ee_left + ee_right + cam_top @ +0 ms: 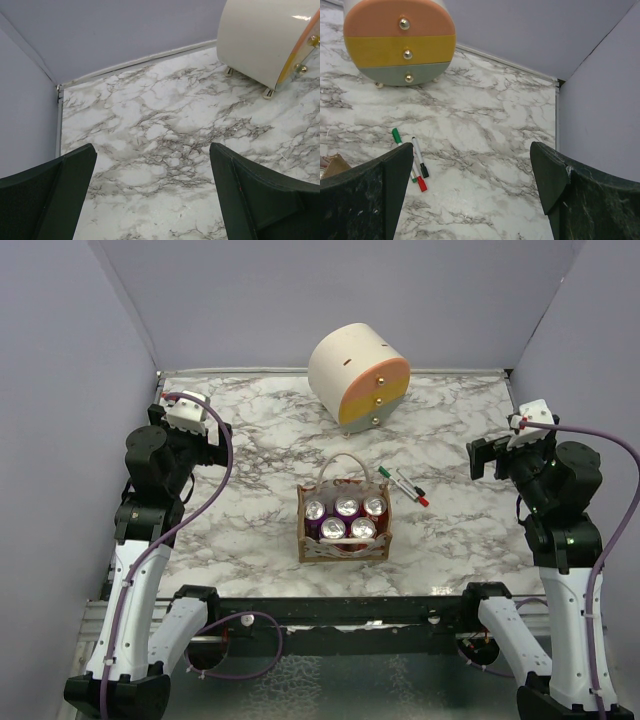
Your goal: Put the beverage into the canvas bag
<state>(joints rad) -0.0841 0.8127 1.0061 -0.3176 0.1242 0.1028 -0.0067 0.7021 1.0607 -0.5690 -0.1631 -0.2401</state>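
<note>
The canvas bag (345,547), tan with a white patterned band and thin white handles, stands upright at the table's middle. Several beverage cans (346,506) with silver tops and purple-red sides stand inside it. My left gripper (190,428) hovers at the back left, far from the bag, open and holding nothing. In the left wrist view, the left gripper (152,195) has only bare marble between its fingers. My right gripper (505,452) hangs at the right side, also open and with nothing in it. The right wrist view shows this gripper (470,195) over marble, with a corner of the bag (332,164) at the left edge.
A round cream drawer box (360,375) with orange, yellow and grey drawer fronts (400,42) stands at the back centre; its cream side (265,40) shows in the left wrist view. Three markers (405,486) lie right of the bag, near my right gripper's left finger (415,160). Grey walls enclose the table.
</note>
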